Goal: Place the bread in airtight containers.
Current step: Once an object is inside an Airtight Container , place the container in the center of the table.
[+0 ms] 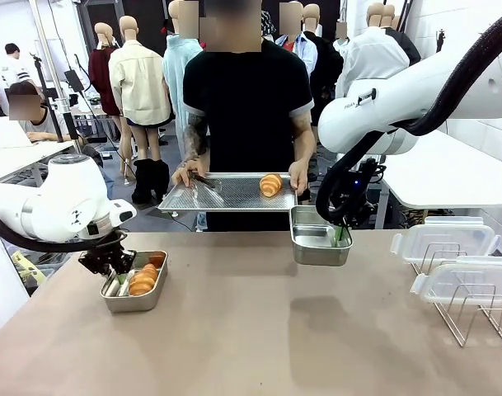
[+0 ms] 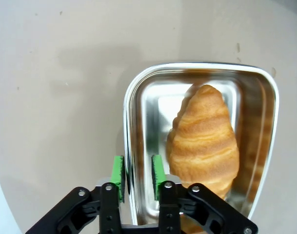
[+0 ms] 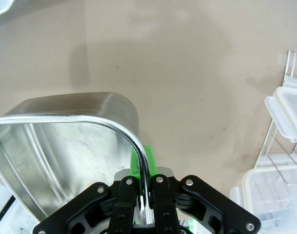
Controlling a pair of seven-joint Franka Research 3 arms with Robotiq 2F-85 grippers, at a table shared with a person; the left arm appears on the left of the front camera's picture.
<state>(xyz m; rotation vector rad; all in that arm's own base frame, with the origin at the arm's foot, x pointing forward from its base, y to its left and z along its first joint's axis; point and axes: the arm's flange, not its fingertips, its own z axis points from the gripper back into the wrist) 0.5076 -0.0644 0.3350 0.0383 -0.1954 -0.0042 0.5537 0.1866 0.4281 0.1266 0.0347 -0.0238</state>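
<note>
Straddling one side wall of the left tin point(image 2: 265, 122), the left gripper point(image 2: 138, 170) is shown with its green pads parted. One pad is placed outside the wall and one inside, and a gap is visible at the inner pad, so nothing is gripped. This shallow stainless-steel tin, rectangular with rounded corners and a rolled rim, is set on the matte beige worktop point(image 1: 251, 346). One croissant roll point(image 2: 204, 141) lies inside it, golden-orange, tapered and ridged across its crust.

The right gripper point(image 3: 142, 161) is clenched on the rim of the second tin point(image 3: 55, 146), with the thin wall pinched between its pads. This tin is held clear of the worktop, with its shadow cast apart below it, and its brushed interior is bare.

The second roll point(image 1: 270, 184) rests on a flat perforated metal tray point(image 1: 234, 196), which is held at both ends by a person point(image 1: 246, 82) at the far side.

Two clear plastic clip lids point(image 1: 444, 239) are propped on a wire rack point(image 1: 469, 318) at the robot's right.
</note>
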